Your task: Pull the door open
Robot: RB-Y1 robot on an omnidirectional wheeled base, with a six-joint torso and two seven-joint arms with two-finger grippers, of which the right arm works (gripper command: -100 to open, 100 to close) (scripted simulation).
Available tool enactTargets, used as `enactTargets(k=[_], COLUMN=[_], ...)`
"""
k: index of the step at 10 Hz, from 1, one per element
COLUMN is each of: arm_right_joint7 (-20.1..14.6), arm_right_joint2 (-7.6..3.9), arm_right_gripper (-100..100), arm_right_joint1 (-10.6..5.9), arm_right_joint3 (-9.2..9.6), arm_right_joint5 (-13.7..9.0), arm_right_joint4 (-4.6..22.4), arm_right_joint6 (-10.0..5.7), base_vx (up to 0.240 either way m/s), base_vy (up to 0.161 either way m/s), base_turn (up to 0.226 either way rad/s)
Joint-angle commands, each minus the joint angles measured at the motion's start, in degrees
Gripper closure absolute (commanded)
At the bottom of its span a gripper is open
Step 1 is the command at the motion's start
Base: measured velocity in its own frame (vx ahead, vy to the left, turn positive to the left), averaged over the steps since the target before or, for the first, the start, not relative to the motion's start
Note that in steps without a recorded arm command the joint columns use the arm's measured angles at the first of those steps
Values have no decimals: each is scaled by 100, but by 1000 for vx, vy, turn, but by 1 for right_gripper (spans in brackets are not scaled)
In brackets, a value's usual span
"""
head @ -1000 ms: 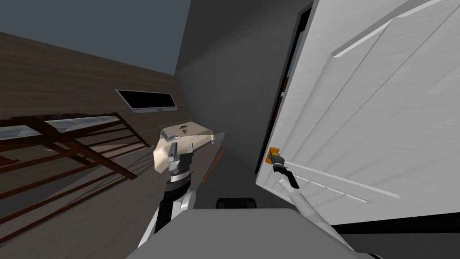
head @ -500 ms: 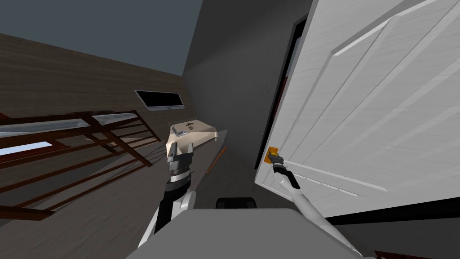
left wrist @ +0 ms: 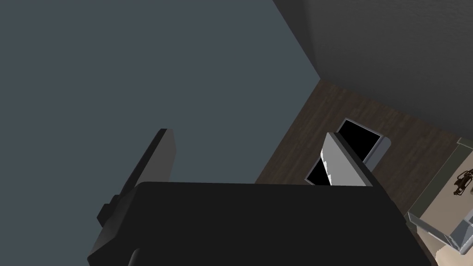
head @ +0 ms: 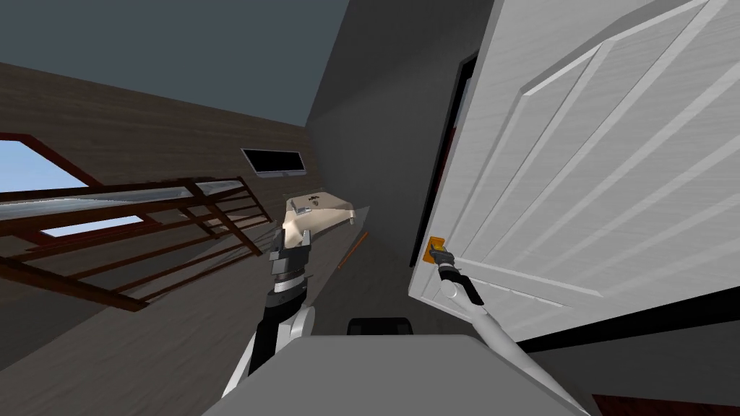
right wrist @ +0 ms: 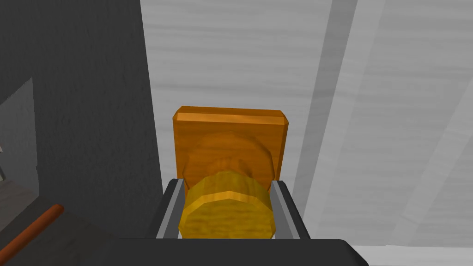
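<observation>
A white panelled door (head: 578, 188) stands ajar on my right, its free edge swung toward me. An orange knob (right wrist: 227, 210) on an orange plate (right wrist: 229, 134) sits near that edge, small in the head view as the knob (head: 434, 250). My right gripper (head: 437, 255) is shut on the knob, and the wrist view shows its fingers (right wrist: 168, 210) pressing the knob's sides. My left gripper (head: 291, 241) is held up in front of my chest, fingers (left wrist: 339, 161) apart and empty.
A dark grey wall (head: 390, 144) runs left of the doorway. A beige table (head: 318, 211) stands by it, with a thin orange rod (head: 351, 250) on the dark wood floor. A dark red railing frame (head: 137, 224) lies at left. A black-screened panel (head: 274, 162) is beyond.
The door's free edge has swung further toward me, with my right gripper still on the knob. The whole head view has shifted; the table and railing have slid rightward as I moved.
</observation>
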Motion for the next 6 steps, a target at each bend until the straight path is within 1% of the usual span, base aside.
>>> enactTargets(k=[1,3,6], arm_right_joint7=[-75,-189,-357], arm_right_joint2=[-55,-158,-311], arm_right_gripper=[100,100,100], arm_right_joint1=[20,72,150], arm_right_joint3=[71,189,363], arm_right_joint5=[19,41,74], arm_right_joint4=[-36,-108,-215], arm_right_joint6=[-21,-42,-73], base_vx=[-190,-246,-256], base_vy=[-34,-23,-61], base_turn=[121,128,139])
